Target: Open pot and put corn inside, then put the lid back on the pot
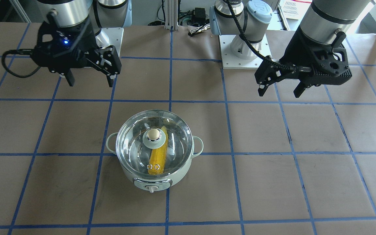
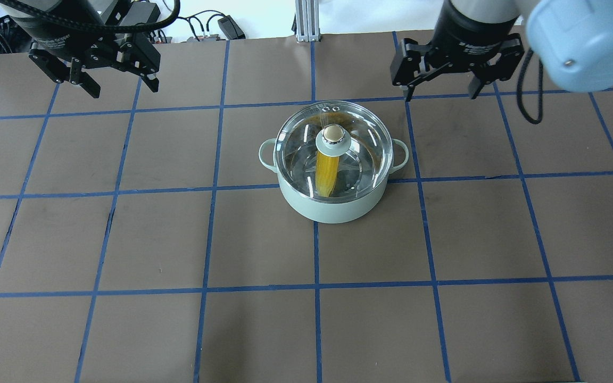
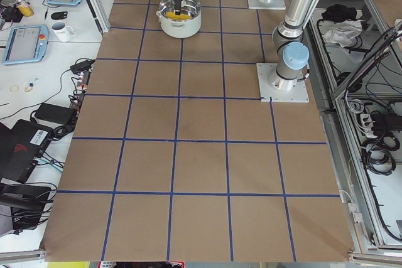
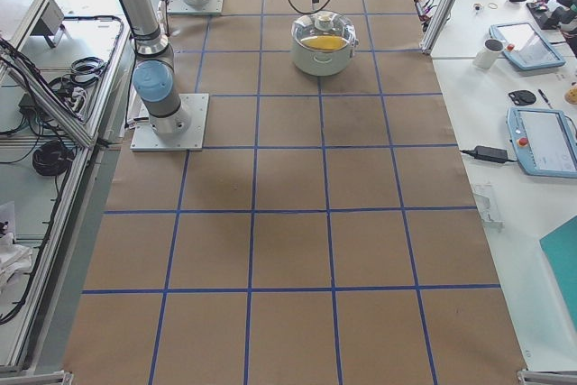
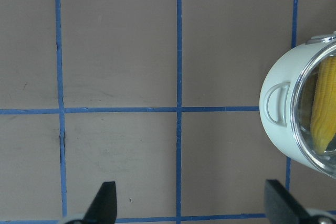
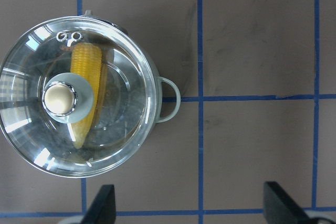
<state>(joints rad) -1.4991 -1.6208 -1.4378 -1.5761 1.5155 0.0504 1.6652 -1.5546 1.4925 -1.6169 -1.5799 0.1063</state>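
The mint-green pot point(image 2: 333, 205) stands mid-table with the glass lid point(image 2: 362, 141) seated on it, beige knob on top. The yellow corn point(image 2: 328, 173) lies inside under the lid. The pot point(image 1: 126, 171), lid point(image 1: 132, 138) and corn point(image 1: 158, 160) also show in the front view. My left gripper point(image 2: 120, 88) is open and empty, raised far left of the pot. My right gripper point(image 2: 441, 96) is open and empty, raised beyond the pot's right side. The right wrist view shows the lid point(image 6: 126, 103) and corn point(image 6: 88, 66); the left wrist view shows the pot point(image 5: 278, 129) at its right edge.
The table point(image 2: 179, 239) is brown paper with a blue tape grid. The arm base plates point(image 1: 243, 55) sit at the robot's side. Cables and gear lie beyond the far edge point(image 2: 221, 26). Desks with tablets and mugs stand along the far edge.
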